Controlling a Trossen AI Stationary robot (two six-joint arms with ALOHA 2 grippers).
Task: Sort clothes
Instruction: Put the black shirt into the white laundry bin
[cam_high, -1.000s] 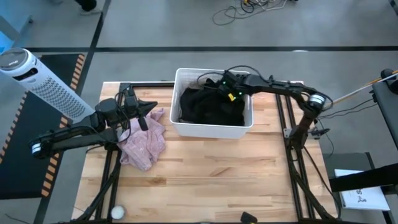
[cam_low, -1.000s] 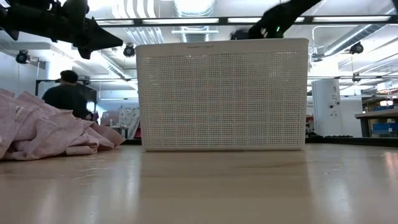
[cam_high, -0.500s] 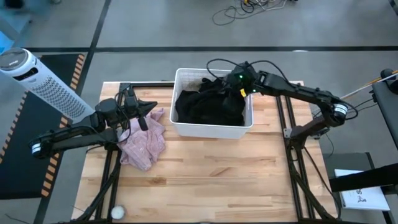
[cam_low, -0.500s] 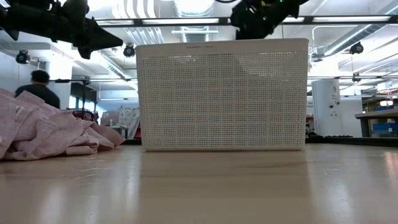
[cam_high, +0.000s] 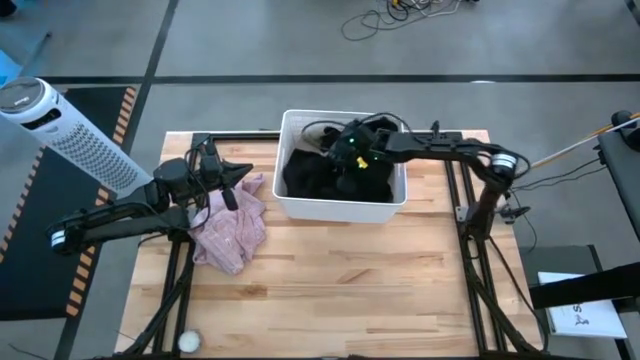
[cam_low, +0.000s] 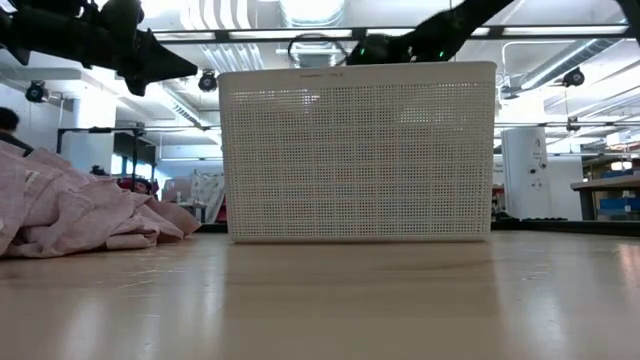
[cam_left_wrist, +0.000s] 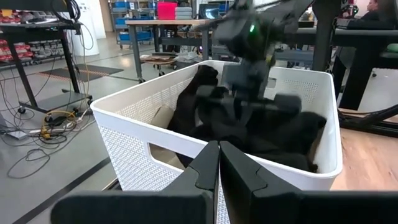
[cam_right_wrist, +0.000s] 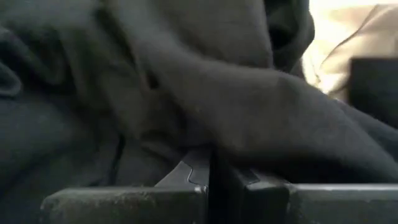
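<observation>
A heap of dark clothes (cam_high: 335, 175) fills the white basket (cam_high: 340, 208) at the back middle of the wooden table (cam_high: 340, 270), with a bit of beige cloth (cam_high: 318, 135) showing at the basket's far edge. The right gripper (cam_high: 350, 160) is down inside the basket, pressed into the dark pile; in its wrist view the fingers (cam_right_wrist: 205, 171) look closed together with black fabric (cam_right_wrist: 186, 81) right against them, though whether any cloth is pinched between them is hard to tell. A pink garment (cam_high: 232, 228) lies crumpled on the table, left of the basket and apart from it. The left gripper (cam_high: 240, 172) hangs above the pink garment's far edge, its fingers (cam_left_wrist: 219, 168) shut together and holding nothing, pointing toward the basket. Off the table's left corner stands a white tower fan (cam_high: 70, 135). In the low view a person's head (cam_low: 8, 120) shows in the room behind
</observation>
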